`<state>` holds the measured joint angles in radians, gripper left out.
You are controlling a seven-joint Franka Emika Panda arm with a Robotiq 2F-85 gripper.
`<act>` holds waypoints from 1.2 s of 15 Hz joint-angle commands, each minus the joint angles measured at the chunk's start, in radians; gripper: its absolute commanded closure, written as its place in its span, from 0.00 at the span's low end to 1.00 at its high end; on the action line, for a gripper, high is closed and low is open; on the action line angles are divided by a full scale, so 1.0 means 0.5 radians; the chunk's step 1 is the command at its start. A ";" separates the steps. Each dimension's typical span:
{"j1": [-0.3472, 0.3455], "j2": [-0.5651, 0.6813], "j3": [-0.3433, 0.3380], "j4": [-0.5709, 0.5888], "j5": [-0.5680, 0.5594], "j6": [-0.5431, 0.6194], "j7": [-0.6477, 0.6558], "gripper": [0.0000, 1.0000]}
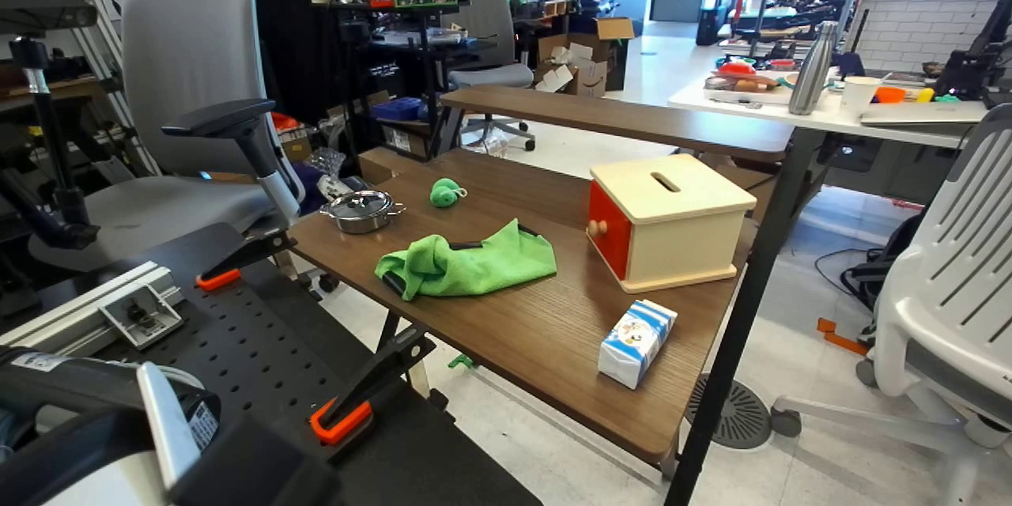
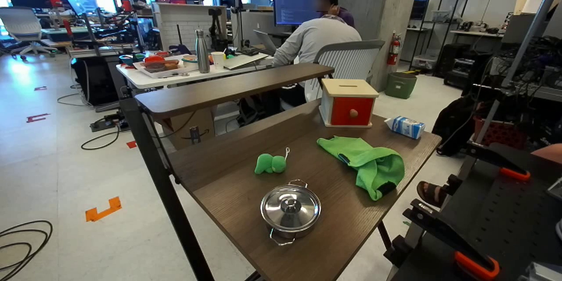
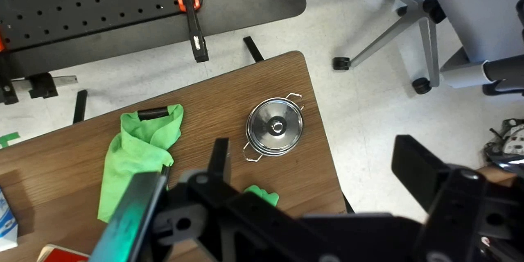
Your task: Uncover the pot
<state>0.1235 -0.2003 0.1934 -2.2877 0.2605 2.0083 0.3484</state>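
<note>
A small silver pot point(image 1: 364, 224) with wire handles stands on the brown table, and it also shows in an exterior view point(image 2: 303, 232). Its shiny lid point(image 2: 290, 206) with a round central knob lies on top. The lid also shows in the wrist view point(image 3: 270, 137), and the inside of the pot is hidden. My gripper point(image 3: 313, 143) is wide open in the wrist view, with nothing between its fingers. It is high above the table, apart from the pot, which appears ahead of and between the fingers, nearer the left one. In the exterior views I cannot make out the fingers.
A green cloth point(image 1: 490, 265) and a small green toy point(image 2: 270, 163) lie near the pot. A wooden box point(image 1: 680, 237) with a red front and a blue-white carton point(image 1: 636, 341) are farther along. A raised shelf point(image 2: 237, 90) runs along one side. Clamps point(image 3: 194, 24) hold the black bench.
</note>
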 commanded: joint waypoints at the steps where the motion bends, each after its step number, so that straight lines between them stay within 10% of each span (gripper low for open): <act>1: 0.039 0.167 0.018 -0.073 0.000 0.239 -0.037 0.00; 18: 0.338 1.081 -0.085 -0.133 -0.368 1.460 0.272 0.00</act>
<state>0.2476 0.2792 0.1960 -2.3759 0.1335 2.6544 0.4260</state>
